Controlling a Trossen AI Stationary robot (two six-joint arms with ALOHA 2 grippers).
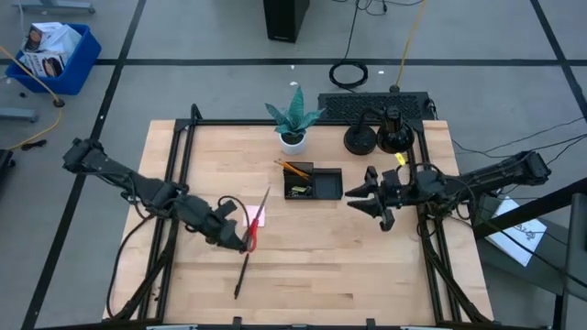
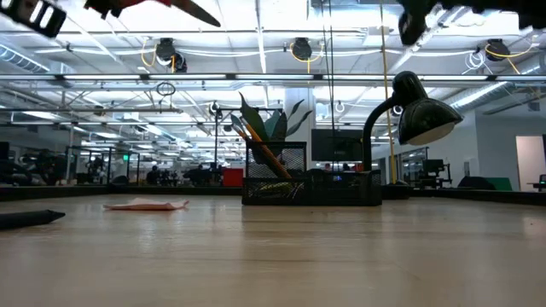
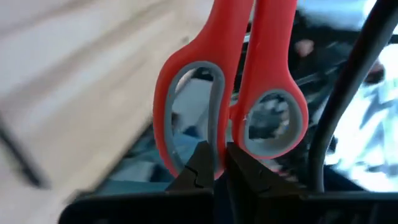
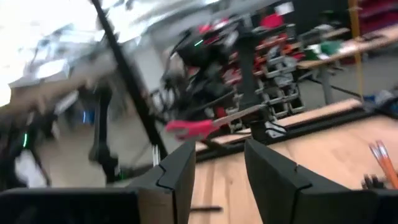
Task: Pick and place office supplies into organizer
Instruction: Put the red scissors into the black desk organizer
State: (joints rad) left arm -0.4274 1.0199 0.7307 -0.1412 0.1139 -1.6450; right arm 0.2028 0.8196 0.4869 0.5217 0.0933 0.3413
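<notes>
The left gripper (image 1: 240, 236) has its jaws clamped on one loop of the red-handled scissors (image 1: 257, 220), the blades pointing away toward the organizer (image 1: 313, 182). In the low view the pair hangs clear of the tabletop (image 1: 367, 266); gripping a single handle loop probably keeps the long blades free for dropping point-first into a compartment. The scissors sit well short of the organizer, over the pink sticky-note pad (image 1: 256, 216). The right gripper (image 1: 365, 199) is moving just beside the organizer's far side, its jaws apart with nothing between them, likely kept clear of the delivery path. By count: one pair of scissors; one sticky pad; one black pen (image 1: 241, 275) lying on the wood beyond the pad from the organizer; two orange pencils (image 1: 295, 169) leaning in the organizer, as far as can be told.
</notes>
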